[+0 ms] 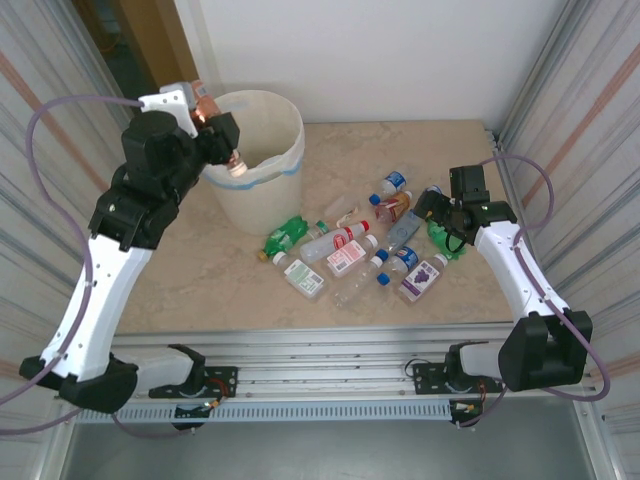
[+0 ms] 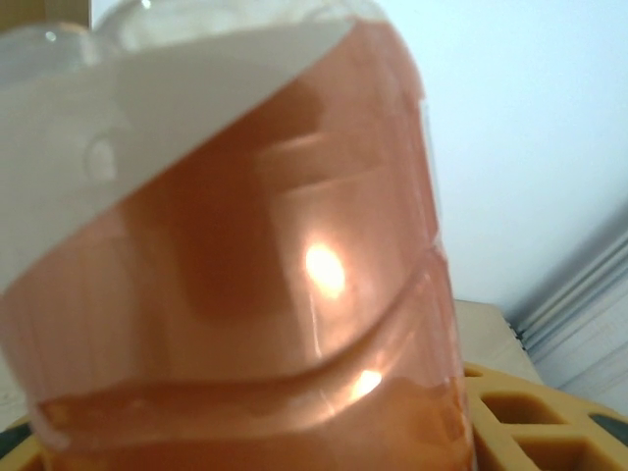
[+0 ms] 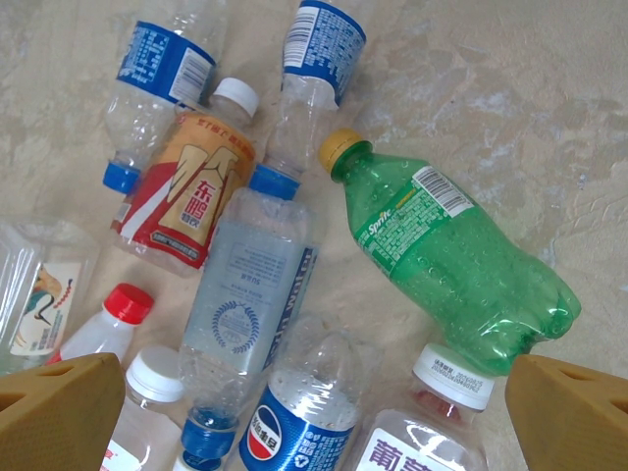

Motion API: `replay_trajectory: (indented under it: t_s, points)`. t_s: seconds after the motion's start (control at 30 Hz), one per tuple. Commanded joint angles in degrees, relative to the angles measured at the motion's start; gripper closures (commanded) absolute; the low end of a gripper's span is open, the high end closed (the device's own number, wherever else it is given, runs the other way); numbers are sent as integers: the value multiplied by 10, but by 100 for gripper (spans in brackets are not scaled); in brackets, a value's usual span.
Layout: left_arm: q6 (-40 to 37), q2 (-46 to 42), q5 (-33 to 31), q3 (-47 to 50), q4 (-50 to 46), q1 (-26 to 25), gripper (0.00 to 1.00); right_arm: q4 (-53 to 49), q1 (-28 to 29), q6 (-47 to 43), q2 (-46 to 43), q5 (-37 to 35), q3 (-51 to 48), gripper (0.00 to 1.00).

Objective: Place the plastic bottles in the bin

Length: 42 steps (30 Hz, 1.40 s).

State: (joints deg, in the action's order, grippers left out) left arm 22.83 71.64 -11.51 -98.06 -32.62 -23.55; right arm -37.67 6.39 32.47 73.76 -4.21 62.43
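Your two arms rise from the near edge of a beige table [image 1: 200,290]. Around its middle lies a loose heap of bottles [image 1: 350,255], all on their sides and many touching. Most are clear, with blue, red or white caps. Your right gripper [image 1: 440,228] hangs over the heap's right end, jaws wide apart and holding nothing. From its wrist camera you look down between two yellow pads [image 3: 59,407] at the heap. A green bottle [image 3: 451,265] with a yellow cap lies slantwise, its cap toward the upper left. Just left of it is a clear bottle [image 3: 250,294] with blue print, its blue cap toward you. A Pepsi bottle [image 3: 294,417] lies at the bottom edge, touching that clear one. Farther off lies an orange bottle [image 3: 191,186] with a white cap, and beyond it two clear ones with blue labels. At the far left of the table stands the cream bin [image 1: 250,205], lined with a whitish bag [image 1: 290,168] that has a blue band. Your left gripper [image 1: 220,135] is at the bin's left rim, clamped on a copper bottle [image 1: 204,108]. That bottle is tilted, its pinkish cap pointing down at the bin's mouth. Its wrist camera sees the copper label [image 2: 245,294] very close, with a yellow pad [image 2: 530,412] at the lower right.
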Motion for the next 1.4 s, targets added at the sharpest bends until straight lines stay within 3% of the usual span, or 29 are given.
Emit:
replay_trajectory:
  t_s: [0.0, 0.5, 1.07, 1.37]
  points:
    - [-7, 31, 42, -37, 25, 26, 71, 0, 1, -1, -2, 6, -2, 2]
    - [-9, 175, 75, -97, 16, 67, 72, 1, 2, 1, 6, 11, -4, 2]
    - [-30, 254, 68, -100, 8, 71, 71, -10, -1, 1, -5, 0, -11, 2]
    - [-33, 305, 50, -113, 19, 71, 63, -20, -5, 1, -11, -5, -24, 2]
